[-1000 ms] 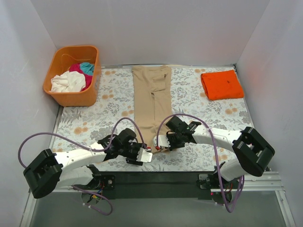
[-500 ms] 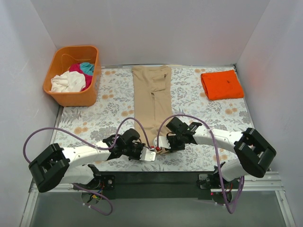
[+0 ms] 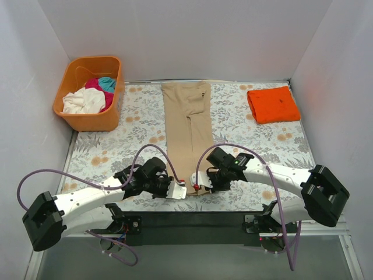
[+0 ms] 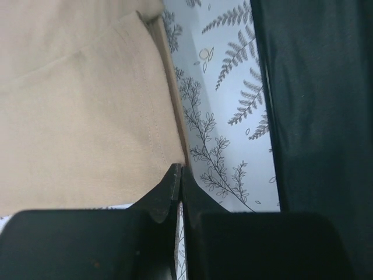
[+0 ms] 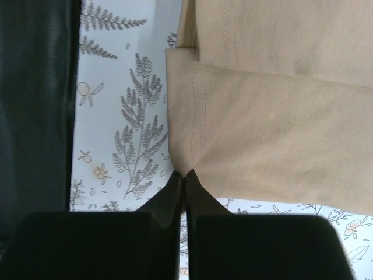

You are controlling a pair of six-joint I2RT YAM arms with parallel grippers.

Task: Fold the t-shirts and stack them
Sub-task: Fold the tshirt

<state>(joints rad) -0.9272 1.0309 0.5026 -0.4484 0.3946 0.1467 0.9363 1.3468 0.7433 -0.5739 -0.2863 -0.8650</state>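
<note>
The tan t-shirt [image 3: 186,122] lies on the floral table as a long narrow strip, running from the back edge toward me. My left gripper [image 3: 178,192] is at the strip's near left corner. In the left wrist view its jaws [image 4: 178,170] are shut right at the edge of the tan hem [image 4: 81,116]. My right gripper [image 3: 197,185] holds the near right corner; its jaws [image 5: 185,174] are shut on puckered tan cloth [image 5: 280,128]. A folded orange t-shirt [image 3: 273,104] rests at the back right. White [image 3: 83,101], magenta [image 3: 93,84] and teal [image 3: 107,83] t-shirts lie bunched in the basket.
The orange plastic basket [image 3: 71,76] stands at the back left corner. A black strip [image 4: 315,105] borders the table's near edge, just beside both grippers, and it also shows in the right wrist view [image 5: 35,99]. White walls close in the table on three sides.
My left gripper has closed at the tan strip's near corner. The right gripper stayed shut on its corner and shifted slightly toward me.
</note>
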